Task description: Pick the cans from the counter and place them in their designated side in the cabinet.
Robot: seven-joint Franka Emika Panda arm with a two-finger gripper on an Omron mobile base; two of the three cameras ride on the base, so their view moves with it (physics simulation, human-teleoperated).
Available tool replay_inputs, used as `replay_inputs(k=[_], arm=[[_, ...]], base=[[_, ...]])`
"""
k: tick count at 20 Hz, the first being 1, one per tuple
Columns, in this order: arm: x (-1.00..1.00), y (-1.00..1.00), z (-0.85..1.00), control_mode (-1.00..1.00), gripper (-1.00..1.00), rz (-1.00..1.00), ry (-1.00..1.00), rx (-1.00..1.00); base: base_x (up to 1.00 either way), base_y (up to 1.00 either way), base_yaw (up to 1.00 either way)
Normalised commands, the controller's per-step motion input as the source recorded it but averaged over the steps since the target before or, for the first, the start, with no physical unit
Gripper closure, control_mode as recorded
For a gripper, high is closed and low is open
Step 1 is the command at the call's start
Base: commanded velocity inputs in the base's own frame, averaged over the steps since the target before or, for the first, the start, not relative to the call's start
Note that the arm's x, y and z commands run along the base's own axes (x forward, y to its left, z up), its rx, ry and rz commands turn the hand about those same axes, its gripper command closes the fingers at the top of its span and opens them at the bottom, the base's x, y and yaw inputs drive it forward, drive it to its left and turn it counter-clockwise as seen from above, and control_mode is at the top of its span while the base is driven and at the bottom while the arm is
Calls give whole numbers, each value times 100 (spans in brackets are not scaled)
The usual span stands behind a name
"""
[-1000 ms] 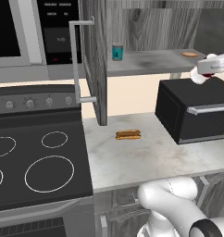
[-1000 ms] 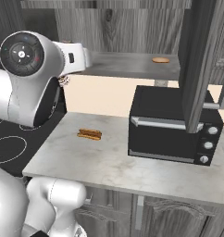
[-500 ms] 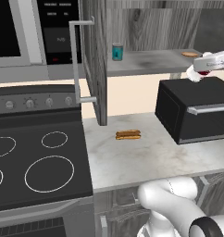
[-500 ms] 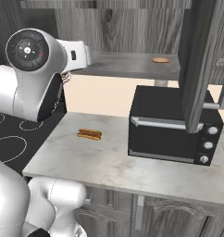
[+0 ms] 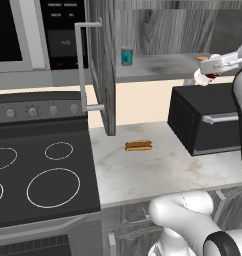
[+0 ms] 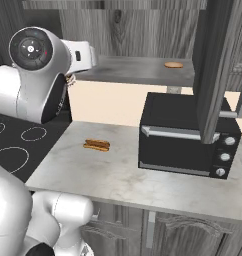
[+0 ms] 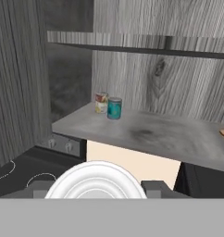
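The teal can (image 7: 115,108) and the red can with a white band (image 7: 101,102) stand upright side by side at the left end of the cabinet shelf (image 7: 151,134). The teal can (image 5: 126,56) also shows just right of the open cabinet door (image 5: 100,65). My gripper (image 5: 207,77) hangs far to their right, above the black oven and in front of the shelf's right end. My gripper (image 7: 96,187) looks along the shelf toward the cans. Its fingers are closed on a can, with its white top between them. The marbled counter (image 5: 158,172) lies below.
A hot dog (image 5: 138,145) lies on the counter. The black oven (image 5: 208,120) fills the counter's right side under the shelf. A flat brown round item (image 6: 173,64) rests on the shelf's right part. The stovetop (image 5: 38,175) and microwave (image 5: 13,40) are at the left.
My hand has drifted a little up and to the left in front of the shelf's right end, and the arm's upper joints have swung along. The teal can has not moved.
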Motion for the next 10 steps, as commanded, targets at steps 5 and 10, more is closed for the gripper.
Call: replay_inputs(k=[5,10], arm=[[15,2,0,-100,100,0,0,0],[17,0,0,-100,100,1,0,0]], base=[[0,0,0],[0,0,0]])
